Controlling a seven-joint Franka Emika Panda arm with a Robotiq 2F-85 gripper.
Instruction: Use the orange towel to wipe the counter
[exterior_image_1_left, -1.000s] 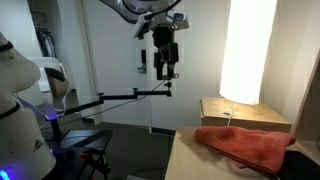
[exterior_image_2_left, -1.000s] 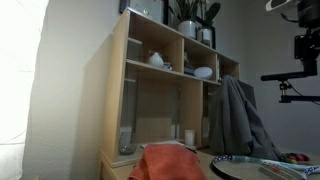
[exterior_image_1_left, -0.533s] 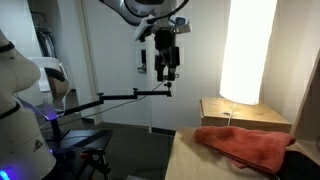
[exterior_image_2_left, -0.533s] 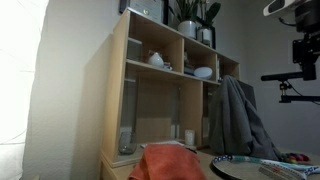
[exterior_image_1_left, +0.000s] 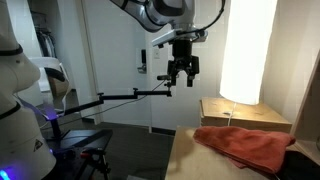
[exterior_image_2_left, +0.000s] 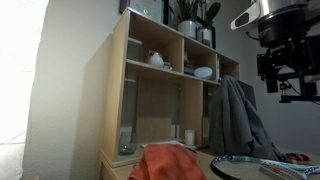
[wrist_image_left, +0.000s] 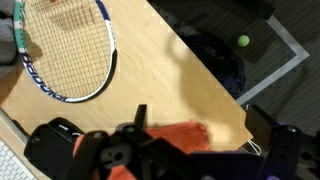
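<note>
In an exterior view, the robot arm reaches in from the top and its gripper (exterior_image_1_left: 183, 82) hangs high in the air with the fingers pointing down and spread apart, holding nothing. Well below it and off to one side, the orange towel (exterior_image_1_left: 247, 145) lies rumpled on the counter (exterior_image_1_left: 185, 160), a pale wood-coloured top, just in front of a low wooden box (exterior_image_1_left: 250, 113). Above the box is a brightly lit white lampshade (exterior_image_1_left: 248, 50). In an exterior view from low down, the gripper (exterior_image_2_left: 282, 78) shows dark and high at the edge of the picture, well apart from the orange towel (exterior_image_2_left: 168, 162), which bulges up in a heap at the bottom. Behind the towel rises a tall open wooden shelf unit (exterior_image_2_left: 150, 100) with bowls on its shelves, and a grey garment (exterior_image_2_left: 235, 118) hangs beside it. In the wrist view, looking straight down, the counter (wrist_image_left: 165, 75) runs at a slant, with a tennis racket (wrist_image_left: 65, 45) lying flat on it. The black gripper (wrist_image_left: 170, 155) fills the bottom, blurred, its two sides set wide apart, and a patch of the orange towel (wrist_image_left: 178, 137) shows between them. A small yellow-green ball (wrist_image_left: 242, 41) sits on the dark floor beyond the counter's edge.
</note>
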